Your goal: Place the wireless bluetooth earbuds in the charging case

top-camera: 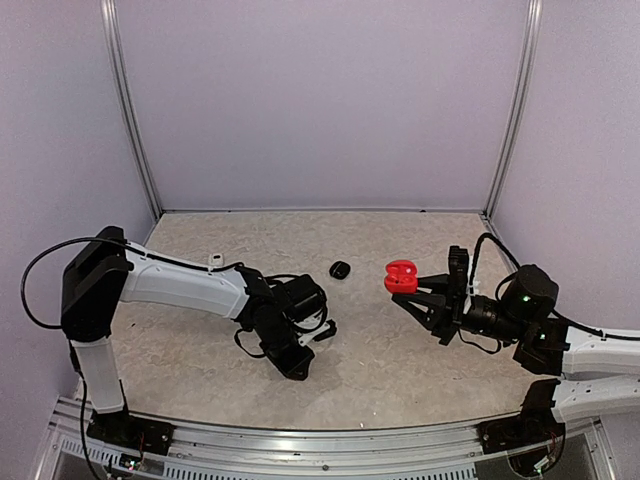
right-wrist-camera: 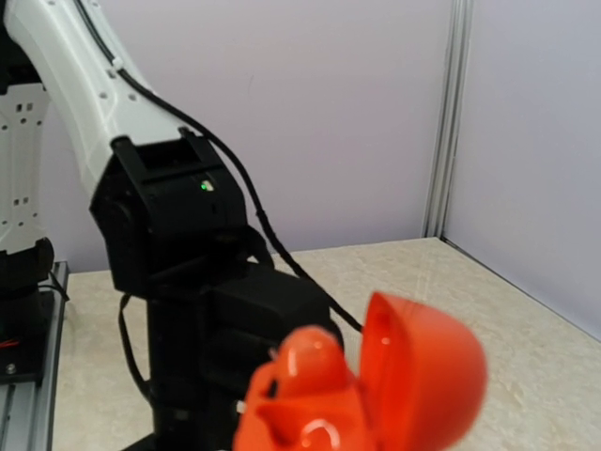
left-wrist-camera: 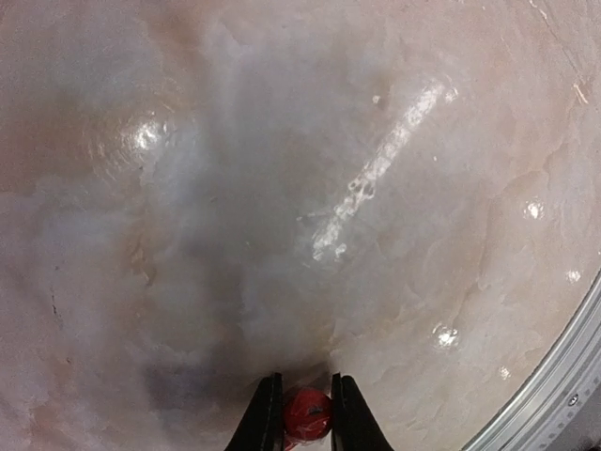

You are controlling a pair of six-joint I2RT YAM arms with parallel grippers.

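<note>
My left gripper [left-wrist-camera: 308, 413] is shut on a small red earbud [left-wrist-camera: 308, 415], pinched between its two black fingers [left-wrist-camera: 269, 418] just above the table. In the top view the left gripper [top-camera: 298, 365] points down at the near middle of the table. My right gripper [top-camera: 407, 286] is shut on a red pebble-shaped charging case [top-camera: 400, 276], held above the table right of centre. In the right wrist view the red case [right-wrist-camera: 376, 390] is close up with its lid swung open to the right. That gripper's own fingers are hidden there.
A black pebble-shaped case [top-camera: 340, 269] lies on the table between the arms, toward the back. A small white object [top-camera: 215, 260] lies beside the left arm. The metal rail [left-wrist-camera: 554, 385] runs along the near edge. Walls enclose the back and both sides.
</note>
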